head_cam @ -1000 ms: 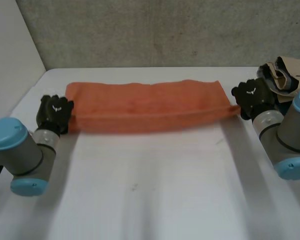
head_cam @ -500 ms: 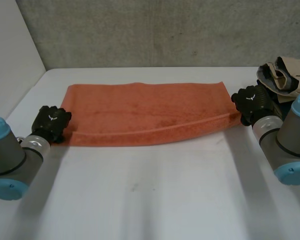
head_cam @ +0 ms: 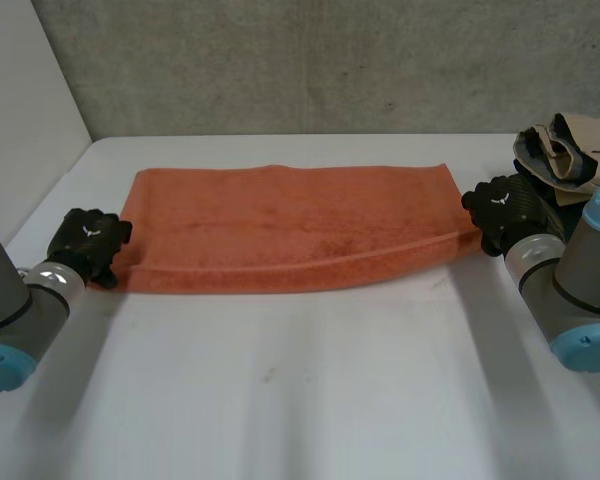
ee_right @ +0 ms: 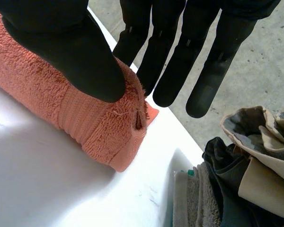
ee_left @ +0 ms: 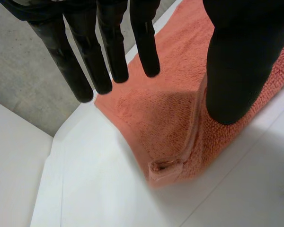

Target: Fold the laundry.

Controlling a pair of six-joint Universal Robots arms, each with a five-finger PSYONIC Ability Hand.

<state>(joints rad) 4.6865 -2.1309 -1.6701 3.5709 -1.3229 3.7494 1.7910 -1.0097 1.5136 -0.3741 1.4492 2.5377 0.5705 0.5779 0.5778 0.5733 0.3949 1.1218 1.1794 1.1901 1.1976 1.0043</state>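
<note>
An orange towel [head_cam: 290, 225] lies folded lengthwise across the far half of the white table [head_cam: 310, 400], with its doubled edge toward me. My left hand [head_cam: 88, 245] is just off the towel's left end. In the left wrist view its fingers [ee_left: 109, 52] are straight and spread above the towel's near left corner [ee_left: 166, 168], which lies flat on the table, apart from the thumb. My right hand [head_cam: 505, 205] is at the towel's right end. There its thumb [ee_right: 80, 56] presses the raised corner of the towel [ee_right: 97, 125] against the fingers behind it.
A pile of other laundry [head_cam: 565, 150], beige, grey and dark pieces, lies at the table's far right corner, close beside my right hand, and in the right wrist view the pile [ee_right: 246, 175] is near the fingertips. A grey wall runs behind the table.
My left hand has opened, let go of the towel's left corner and drawn back to the left. The towel has settled flatter and wider. The right hand has hardly moved.
</note>
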